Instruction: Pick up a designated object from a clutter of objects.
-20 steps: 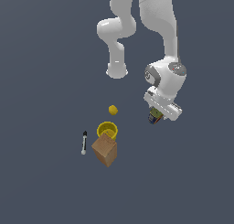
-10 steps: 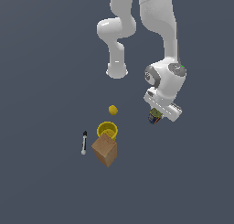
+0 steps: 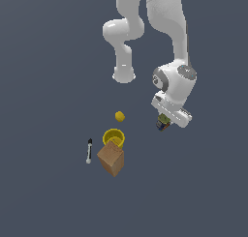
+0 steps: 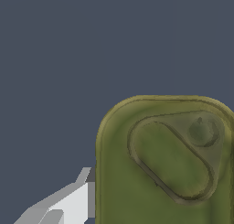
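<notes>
Right now gripper (image 3: 165,123) closed on can (image 3: 163,123), can tucked under white hand, well off toward exterior view's right from other items. Wrist view: olive-green can top (image 4: 169,163) fills lower right of frame, raised oval ridge and round dimple on it; one pale finger (image 4: 64,205) against its side. Colours of label barely visible in exterior view. Ball (image 3: 120,116) sits apart toward exterior view's left. Cup (image 3: 114,136) below ball, touching box (image 3: 111,158). Marker (image 3: 89,150) lies just beside box, further left.
</notes>
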Robot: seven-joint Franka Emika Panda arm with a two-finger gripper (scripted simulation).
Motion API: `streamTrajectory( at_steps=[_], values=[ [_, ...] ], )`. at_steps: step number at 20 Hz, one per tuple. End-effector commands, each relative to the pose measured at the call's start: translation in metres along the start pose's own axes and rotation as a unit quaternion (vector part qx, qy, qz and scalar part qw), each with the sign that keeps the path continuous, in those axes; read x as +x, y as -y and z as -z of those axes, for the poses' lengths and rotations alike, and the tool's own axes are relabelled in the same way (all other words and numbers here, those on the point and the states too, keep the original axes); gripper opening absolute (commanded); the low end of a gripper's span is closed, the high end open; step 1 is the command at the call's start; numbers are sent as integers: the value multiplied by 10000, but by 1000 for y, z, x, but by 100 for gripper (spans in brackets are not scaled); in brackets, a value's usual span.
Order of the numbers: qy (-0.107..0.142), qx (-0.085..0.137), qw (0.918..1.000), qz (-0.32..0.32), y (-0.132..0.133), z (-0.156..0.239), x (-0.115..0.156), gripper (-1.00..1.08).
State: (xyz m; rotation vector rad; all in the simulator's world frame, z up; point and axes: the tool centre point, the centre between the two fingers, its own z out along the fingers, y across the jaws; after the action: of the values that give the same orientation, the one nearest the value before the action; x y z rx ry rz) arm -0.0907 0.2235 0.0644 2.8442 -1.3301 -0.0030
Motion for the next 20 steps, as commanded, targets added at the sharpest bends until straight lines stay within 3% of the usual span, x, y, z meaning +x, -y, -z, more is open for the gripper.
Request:
streamTrajectory(
  at_steps=[1,10,20],
  values=[
    [-6,20,10000,-3,-2,8,5,-100],
    [-3,19,10000,-1,-23,56,40,-100],
    [19,30,10000,2,-61,144,104,-100]
  ],
)
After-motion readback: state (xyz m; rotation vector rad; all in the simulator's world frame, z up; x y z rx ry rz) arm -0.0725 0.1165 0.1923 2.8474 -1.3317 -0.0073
